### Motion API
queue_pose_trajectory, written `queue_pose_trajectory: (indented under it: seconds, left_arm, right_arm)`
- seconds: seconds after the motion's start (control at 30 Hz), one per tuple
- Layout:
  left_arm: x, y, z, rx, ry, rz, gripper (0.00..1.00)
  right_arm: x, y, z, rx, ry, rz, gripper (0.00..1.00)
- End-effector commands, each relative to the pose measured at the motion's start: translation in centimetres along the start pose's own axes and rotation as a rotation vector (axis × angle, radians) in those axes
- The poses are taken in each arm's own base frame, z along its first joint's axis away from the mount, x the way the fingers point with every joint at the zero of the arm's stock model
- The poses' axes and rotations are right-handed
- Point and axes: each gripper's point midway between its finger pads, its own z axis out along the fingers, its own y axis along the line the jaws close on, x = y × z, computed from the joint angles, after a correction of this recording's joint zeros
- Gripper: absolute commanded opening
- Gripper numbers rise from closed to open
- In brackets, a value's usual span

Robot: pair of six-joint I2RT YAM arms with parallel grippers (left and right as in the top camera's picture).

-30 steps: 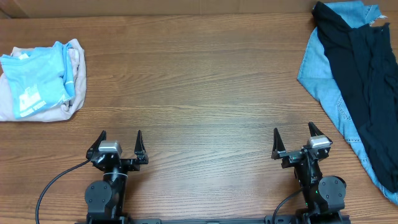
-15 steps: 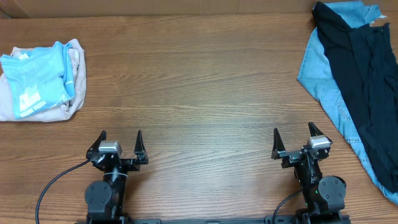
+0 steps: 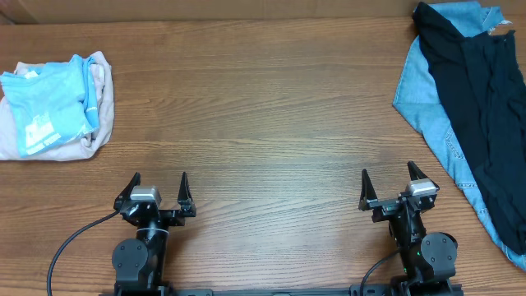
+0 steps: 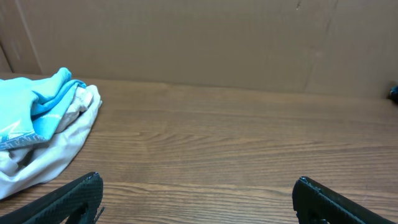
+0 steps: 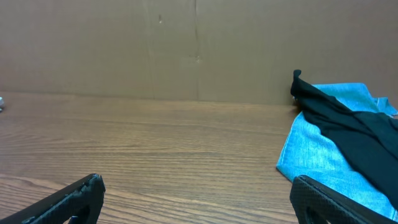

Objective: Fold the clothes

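Black T-shirt (image 3: 485, 107): heaped unfolded on denim garment (image 3: 423, 99), so your left gripper (image 3: 159, 185) and right gripper (image 3: 388, 182) rest agape, empty.

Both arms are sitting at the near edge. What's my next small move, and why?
Probably reach the right gripper, open and empty, toward the black T-shirt. It lies crumpled on the denim garment at the far right of the table, nearest that arm, and likely needs dragging onto bare wood before folding.

even, diffuse indoor light, soft faint shadows, no glare, overhead view sharp, wrist views slightly soft
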Motion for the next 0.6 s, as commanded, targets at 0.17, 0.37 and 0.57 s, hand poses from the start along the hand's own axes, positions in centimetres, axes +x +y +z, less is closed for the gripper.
queue_pose_trajectory:
  seconds: [0.17, 0.37, 0.57]
  left_arm:
    - [0.0, 0.1, 0.0, 0.002, -0.007, -0.011, 1.0]
    - [0.0, 0.1, 0.0, 0.002, -0.007, -0.011, 1.0]
    - [-0.9, 0.5, -0.1, -0.028, -0.045, -0.01, 1.0]
  right_arm:
    - [0.4, 0.0, 0.1, -0.001, 0.005, 0.0, 1.0]
    - [0.4, 0.1, 0.1, -0.004, 0.004, 0.0, 1.0]
    - [0.4, 0.1, 0.1, -0.004, 0.005, 0.0, 1.0]
